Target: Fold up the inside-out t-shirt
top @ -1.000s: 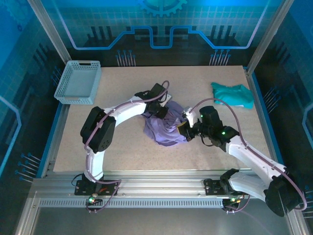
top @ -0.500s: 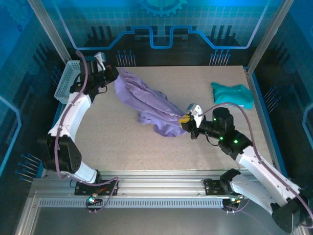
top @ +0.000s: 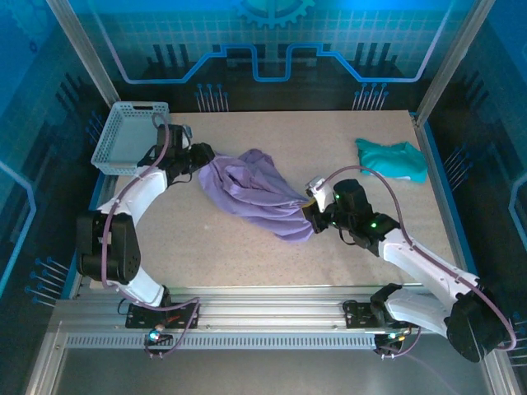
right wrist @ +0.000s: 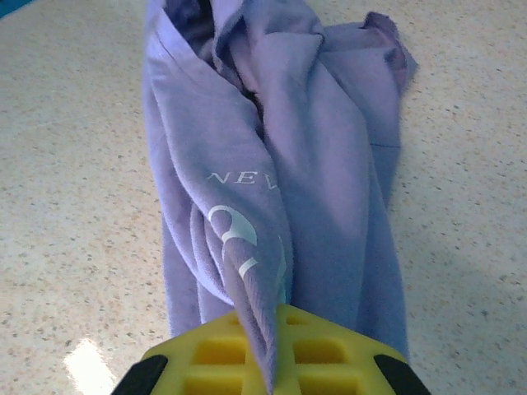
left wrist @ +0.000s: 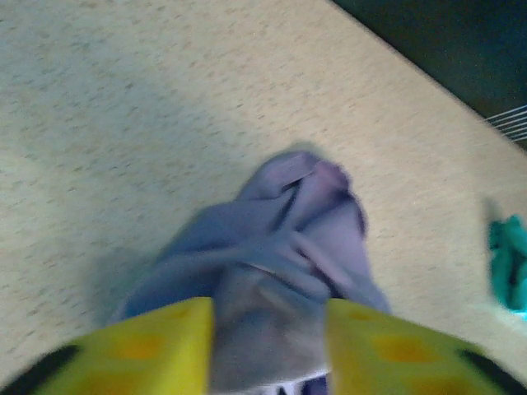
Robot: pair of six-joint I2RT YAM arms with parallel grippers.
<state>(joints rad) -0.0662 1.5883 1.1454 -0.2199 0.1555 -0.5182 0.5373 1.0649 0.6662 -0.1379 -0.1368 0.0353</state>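
The inside-out t-shirt [top: 255, 193] is a lavender bundle lying stretched across the middle of the table between my two grippers. My left gripper [top: 200, 159] is at its back-left end. In the left wrist view its yellow fingers [left wrist: 156, 346] stand apart, with loose cloth of the t-shirt [left wrist: 288, 239] lying between them, and the left gripper [left wrist: 270, 329] is open. My right gripper [top: 311, 216] is at the front-right end. In the right wrist view the right gripper [right wrist: 270, 346] is shut on a thin fold of the t-shirt [right wrist: 313, 164], beside white printed lettering.
A small teal garment [top: 394, 158] lies at the back right of the table, also at the right edge of the left wrist view [left wrist: 510, 263]. A light blue basket [top: 132, 136] stands at the back left corner, just behind the left arm. The speckled tabletop [top: 206, 247] is bare in front.
The left arm pulled one end of the shirt up and out to the back left, and its jaws have parted. The right gripper has kept its hold.
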